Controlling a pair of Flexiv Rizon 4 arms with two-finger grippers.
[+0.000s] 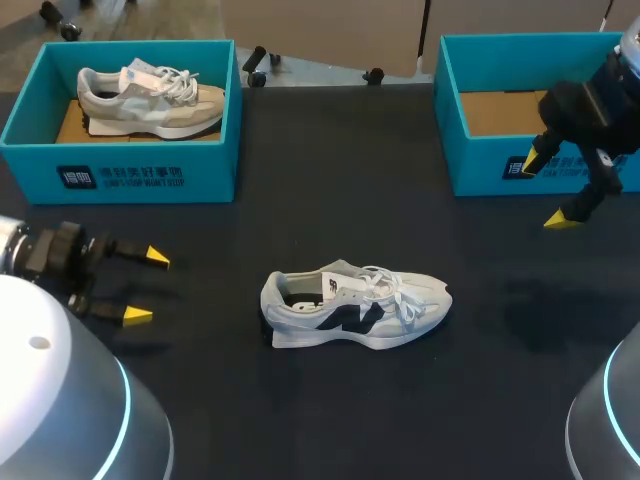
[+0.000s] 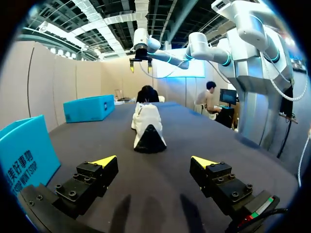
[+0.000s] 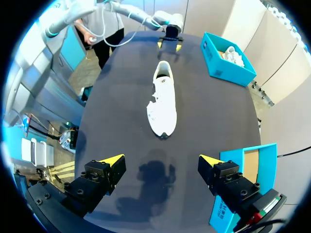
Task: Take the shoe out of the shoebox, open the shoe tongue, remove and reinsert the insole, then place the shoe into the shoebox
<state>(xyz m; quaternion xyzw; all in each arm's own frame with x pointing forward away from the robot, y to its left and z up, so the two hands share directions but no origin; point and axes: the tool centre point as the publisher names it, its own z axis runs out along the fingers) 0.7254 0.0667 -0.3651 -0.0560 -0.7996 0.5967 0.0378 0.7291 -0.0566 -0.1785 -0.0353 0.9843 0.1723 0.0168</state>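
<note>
A grey and white sneaker with a dark side mark stands upright on its sole near the middle of the dark worktop, outside both boxes. Its long axis runs across the worktop from one arm's side to the other. The heel and the foot opening point towards the left arm, and the toe points towards the right arm. White laces lie over the tongue.

The left gripper sits low over the worktop on the heel side, with its jaws spread wide and holding nothing. The left wrist view shows the heel straight ahead of these jaws, with the shoe stretching directly away from them.

The right gripper hangs raised in front of the near wall of the teal shoebox on the right, whose bare cardboard floor shows. Its jaws are also spread apart and hold nothing. The right wrist view shows the toe ahead of these jaws, well apart from them.

A second teal shoebox at the far left holds a beige sneaker.

The sneaker is already out of its box, so opening the tongue looks like the step in hand. The left jaws appear nearer and face the open end of the shoe. The right jaws would have to come down and inwards to reach the toe or the laces.
</note>
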